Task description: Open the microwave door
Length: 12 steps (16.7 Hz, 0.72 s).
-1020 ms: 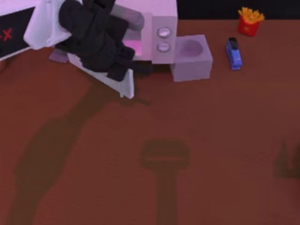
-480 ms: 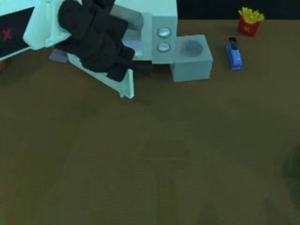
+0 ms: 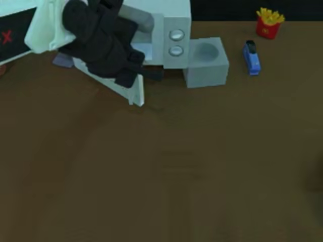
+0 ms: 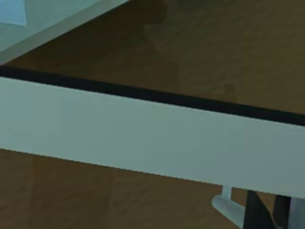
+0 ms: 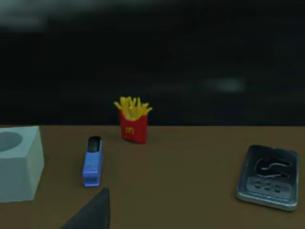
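Microwave (image 3: 169,22) sits at the table's (image 3: 202,166) far edge, left of centre, its two silver knobs (image 3: 176,42) facing the table's near side. Microwave door (image 3: 118,83) stands swung out from the body, running diagonally toward the table's near side, free end out over bare tabletop. Left arm reaches in from the far left corner; left gripper (image 3: 146,73) is at the door's outer side by the handle, dark fingers against the panel, but whether they are closed on anything I cannot tell from above. Left wrist view adds what the top view hides: the door's pale edge (image 4: 152,136) with a dark strip along it crossing the whole picture, a pale rod-like handle (image 4: 228,205) just beside it, and a dark finger (image 4: 252,212) close to that handle; contact unclear. Grey cube with a round hole (image 3: 206,61) touches the microwave's right side. Blue stapler (image 3: 252,57) and red carton of fries (image 3: 269,22) lie toward the far right corner. Right wrist view alone shows a silver flat device (image 5: 268,177) on the table to the right of the stapler and fries; right gripper shows only as a dark tip (image 5: 90,214), opening not readable. Against the earlier frames, door angle and left arm look unchanged; only the lighting and shadows on the table differ.
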{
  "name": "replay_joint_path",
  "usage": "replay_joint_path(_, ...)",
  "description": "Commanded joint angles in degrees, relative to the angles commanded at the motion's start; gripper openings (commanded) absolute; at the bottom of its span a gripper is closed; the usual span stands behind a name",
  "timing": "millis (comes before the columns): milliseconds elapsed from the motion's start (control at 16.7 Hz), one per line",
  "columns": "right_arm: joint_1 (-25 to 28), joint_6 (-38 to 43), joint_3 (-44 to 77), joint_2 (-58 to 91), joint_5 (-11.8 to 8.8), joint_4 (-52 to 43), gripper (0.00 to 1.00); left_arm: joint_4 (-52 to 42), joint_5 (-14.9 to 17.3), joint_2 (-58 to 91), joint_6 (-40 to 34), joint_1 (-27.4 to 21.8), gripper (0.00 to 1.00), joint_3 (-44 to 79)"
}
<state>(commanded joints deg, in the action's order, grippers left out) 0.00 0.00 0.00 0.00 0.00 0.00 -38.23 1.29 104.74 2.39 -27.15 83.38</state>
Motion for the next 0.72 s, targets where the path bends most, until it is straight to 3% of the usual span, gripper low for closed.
replay_joint_path(360, 0.0, 0.0, 0.0, 0.0, 0.0, 0.0, 1.0, 0.2, 0.8, -0.3, 0.7, 0.0, 0.0, -0.5)
replay_joint_path(720, 0.0, 0.0, 0.0, 0.0, 0.0, 0.0, 1.0, -0.1, 4.7, -3.2, 8.2, 2.9, 0.0, -4.5)
